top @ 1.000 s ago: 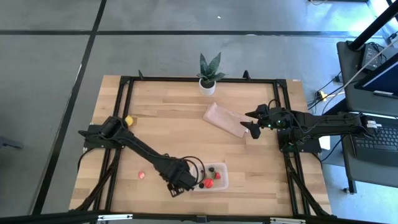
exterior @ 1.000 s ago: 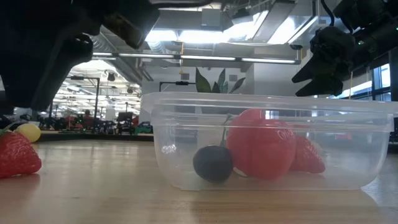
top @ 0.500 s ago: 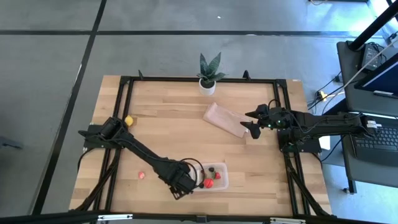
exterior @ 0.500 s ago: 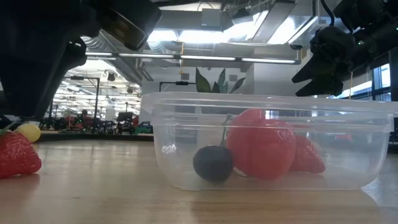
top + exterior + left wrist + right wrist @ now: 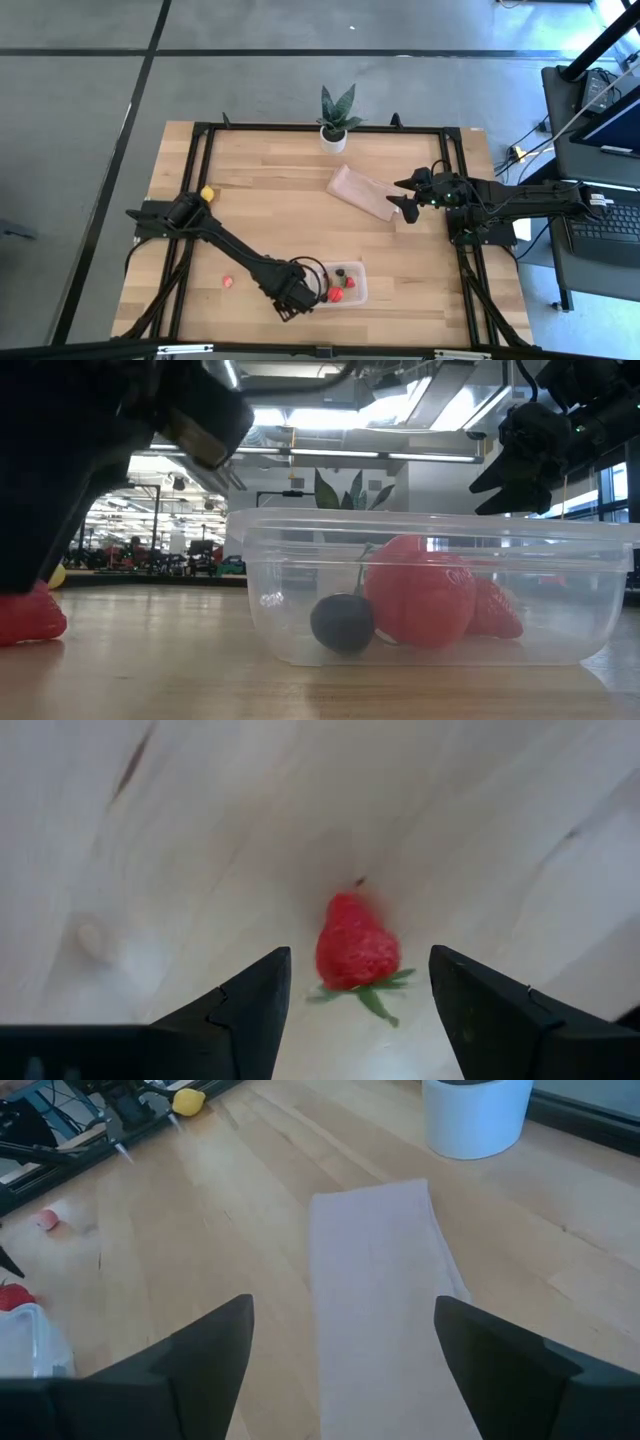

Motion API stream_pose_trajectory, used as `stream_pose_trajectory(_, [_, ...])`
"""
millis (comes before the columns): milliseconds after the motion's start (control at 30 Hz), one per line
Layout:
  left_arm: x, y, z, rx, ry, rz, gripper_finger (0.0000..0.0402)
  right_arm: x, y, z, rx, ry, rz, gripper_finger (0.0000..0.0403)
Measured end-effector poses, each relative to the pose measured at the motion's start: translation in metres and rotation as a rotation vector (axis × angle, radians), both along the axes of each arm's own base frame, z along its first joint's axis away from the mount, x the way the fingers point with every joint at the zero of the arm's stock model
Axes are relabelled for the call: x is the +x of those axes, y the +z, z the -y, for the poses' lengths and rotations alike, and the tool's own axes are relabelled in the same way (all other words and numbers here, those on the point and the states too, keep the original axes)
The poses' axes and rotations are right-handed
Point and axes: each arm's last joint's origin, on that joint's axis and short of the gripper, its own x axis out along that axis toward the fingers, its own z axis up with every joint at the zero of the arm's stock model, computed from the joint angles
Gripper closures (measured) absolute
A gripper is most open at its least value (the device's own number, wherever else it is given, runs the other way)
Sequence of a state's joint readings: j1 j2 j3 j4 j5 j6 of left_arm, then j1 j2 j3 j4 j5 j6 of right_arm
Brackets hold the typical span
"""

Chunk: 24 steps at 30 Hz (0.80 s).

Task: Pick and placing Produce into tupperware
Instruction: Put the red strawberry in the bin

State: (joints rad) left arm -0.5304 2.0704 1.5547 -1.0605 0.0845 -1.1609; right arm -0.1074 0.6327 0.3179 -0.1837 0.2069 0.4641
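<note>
The clear tupperware [image 5: 343, 284] [image 5: 430, 590] stands near the table's near edge. It holds a big round red fruit [image 5: 420, 592], a smaller strawberry [image 5: 496, 612] and a dark berry [image 5: 342, 622]. One loose strawberry [image 5: 228, 282] [image 5: 355, 945] lies on its side on the wood, left of the tupperware. A small yellow fruit [image 5: 207, 193] lies near the table's left edge. My left gripper [image 5: 288, 300] [image 5: 358, 960] is open, just left of the tupperware. In its wrist view the loose strawberry shows between its fingers, untouched. My right gripper [image 5: 405, 197] [image 5: 342, 1310] is open above the tan sheet.
A flat tan sheet [image 5: 365, 192] [image 5: 375, 1280] lies right of the table's middle. A green plant in a white pot [image 5: 335, 130] [image 5: 475, 1115] stands at the far edge. Bare wood lies between the sheet and the tupperware. A black frame [image 5: 200, 130] borders the table.
My left arm has shifted a little toward the table's near edge and down beside the tupperware. In the low view it now covers the yellow fruit and part of the loose strawberry. The right arm and the tupperware have kept still.
</note>
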Motion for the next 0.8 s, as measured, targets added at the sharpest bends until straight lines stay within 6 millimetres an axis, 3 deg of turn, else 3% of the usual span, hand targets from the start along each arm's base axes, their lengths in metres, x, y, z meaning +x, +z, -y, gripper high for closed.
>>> stream_pose_trajectory(267, [0.002,-0.015,0.002,-0.02,0.007,-0.056,0.0173,0.0,0.0,0.0,-0.002,0.002,-0.002,0.0091])
stream_pose_trajectory(467, [0.002,-0.015,0.003,-0.022,0.008,-0.057,0.0175,0.0,0.0,0.0,-0.003,0.002,-0.003,0.0091])
stream_pose_trajectory(800, [0.002,-0.015,0.002,-0.022,0.017,-0.058,0.0235,0.0,0.0,0.0,-0.003,0.002,-0.003,0.0091])
